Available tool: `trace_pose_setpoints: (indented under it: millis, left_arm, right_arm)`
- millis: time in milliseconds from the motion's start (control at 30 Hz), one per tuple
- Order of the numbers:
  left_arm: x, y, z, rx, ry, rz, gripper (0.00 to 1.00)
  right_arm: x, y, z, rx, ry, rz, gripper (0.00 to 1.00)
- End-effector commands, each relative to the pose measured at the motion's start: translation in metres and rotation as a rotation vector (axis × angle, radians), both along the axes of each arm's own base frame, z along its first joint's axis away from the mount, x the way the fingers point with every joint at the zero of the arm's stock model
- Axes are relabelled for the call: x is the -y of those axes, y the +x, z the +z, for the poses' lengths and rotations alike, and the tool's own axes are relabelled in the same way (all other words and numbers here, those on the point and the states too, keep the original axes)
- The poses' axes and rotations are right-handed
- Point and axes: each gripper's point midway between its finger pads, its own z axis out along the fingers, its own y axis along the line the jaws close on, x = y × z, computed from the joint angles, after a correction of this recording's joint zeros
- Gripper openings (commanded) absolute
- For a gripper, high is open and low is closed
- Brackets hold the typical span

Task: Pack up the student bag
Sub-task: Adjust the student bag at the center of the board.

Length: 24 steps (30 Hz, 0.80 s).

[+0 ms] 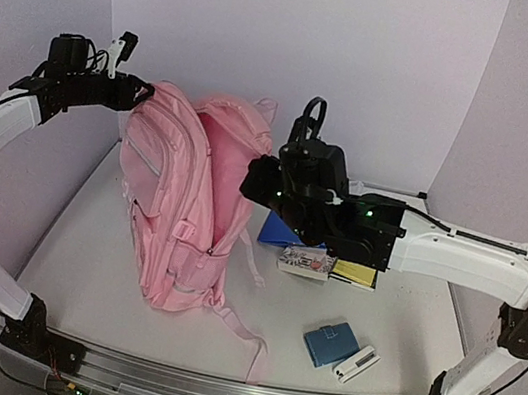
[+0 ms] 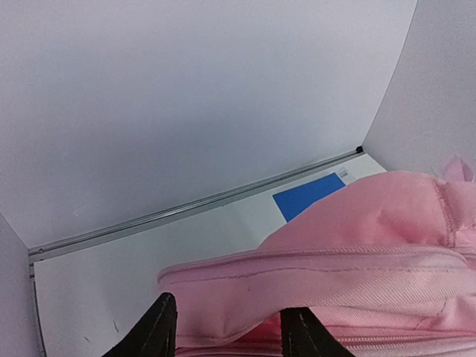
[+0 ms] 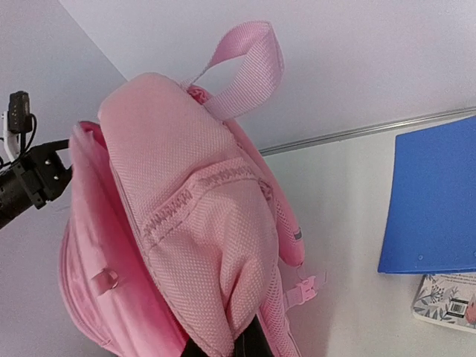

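Note:
The student bag (image 1: 177, 203), a large light-pink backpack, stands upright on the table's left half with its main compartment spread open at the top. My left gripper (image 1: 137, 93) is open at the rim of the bag's front panel; in the left wrist view pink fabric (image 2: 357, 253) bunches between my gripper's (image 2: 230, 335) black fingers. My right gripper (image 1: 252, 175) is shut on the bag's back panel. In the right wrist view the mesh back panel (image 3: 193, 223) covers my gripper (image 3: 230, 346), with one dark finger showing at the bottom edge.
A blue folder (image 1: 279, 228) lies behind the right gripper, with a floral-cover book (image 1: 306, 261) and a yellow notebook (image 1: 355, 274) beside it. A blue wallet (image 1: 329, 343) and a small white item (image 1: 356, 364) lie near the front right. White walls enclose the table.

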Motion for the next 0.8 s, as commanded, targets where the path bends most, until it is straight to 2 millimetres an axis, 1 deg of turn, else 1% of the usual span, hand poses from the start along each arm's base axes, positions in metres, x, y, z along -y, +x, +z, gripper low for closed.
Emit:
trace_pose_setpoints:
  millis: [0,33,133,200,267,400,500,633,767]
  left_arm:
    - [-0.007,-0.018,0.066,0.04,-0.184,0.032,0.59]
    - [-0.007,-0.024,0.072,0.023,-0.216,0.033,0.65]
    - [-0.01,-0.034,0.08,-0.062,-0.336,0.075,0.75]
    - [-0.013,-0.038,0.082,-0.12,-0.397,0.106,0.89]
    - [-0.013,-0.043,0.083,-0.165,-0.437,0.119,0.98]
    - [-0.005,-0.051,0.084,-0.226,-0.511,0.085,1.0]
    - [0.001,-0.05,0.077,-0.294,-0.514,0.058,1.0]
    - [-0.001,-0.046,0.055,-0.38,-0.458,0.096,1.0]
    - [-0.005,-0.053,0.028,-0.445,-0.385,0.124,1.0]
  right_arm:
    - [0.016,-0.001,0.023,0.022,0.143,-0.147,0.0]
    - [0.013,0.0,0.025,0.032,0.159,-0.161,0.0]
    - [0.002,-0.002,0.027,0.049,0.153,-0.173,0.0]
    - [-0.006,-0.002,0.028,0.063,0.144,-0.172,0.0]
    - [-0.012,-0.002,0.027,0.075,0.129,-0.18,0.0]
    - [-0.025,-0.003,0.027,0.102,0.094,-0.191,0.0]
    - [-0.032,-0.004,0.026,0.117,0.07,-0.198,0.0]
    - [-0.038,-0.004,0.026,0.124,0.062,-0.197,0.0]
    - [-0.038,-0.004,0.025,0.133,0.046,-0.211,0.0]
